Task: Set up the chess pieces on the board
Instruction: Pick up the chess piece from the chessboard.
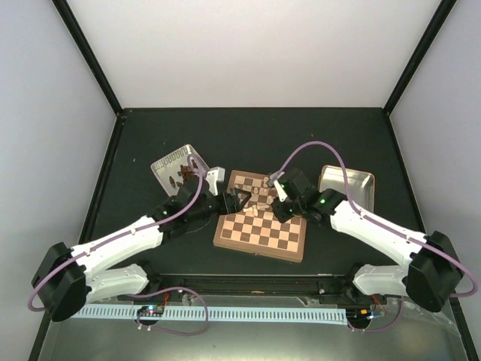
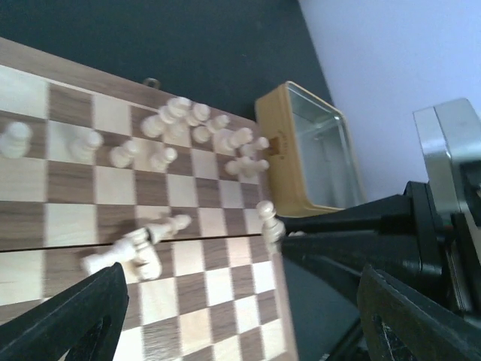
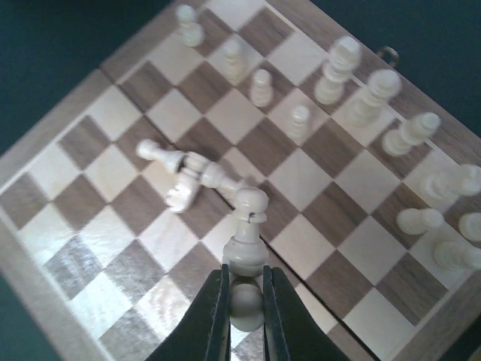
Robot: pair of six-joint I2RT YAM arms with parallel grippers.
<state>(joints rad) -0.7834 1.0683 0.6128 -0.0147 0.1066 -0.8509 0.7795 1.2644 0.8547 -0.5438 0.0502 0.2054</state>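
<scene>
The board (image 1: 259,229) lies between my two arms. Several cream chess pieces (image 3: 353,83) stand near its far edge, also seen in the left wrist view (image 2: 180,120). Three pieces lie toppled together mid-board (image 3: 184,177), also in the left wrist view (image 2: 139,252). My right gripper (image 3: 246,280) is shut on the base of a cream bishop-like piece (image 3: 249,226) and holds it just above the board's middle; it shows in the top view (image 1: 279,204). My left gripper (image 2: 240,331) is open and empty over the board's left part (image 1: 239,201).
An open metal tin (image 1: 176,167) with dark pieces stands at the back left of the board. A second, empty tin (image 1: 347,184) stands at the back right, also in the left wrist view (image 2: 316,150). The two grippers are close together over the board.
</scene>
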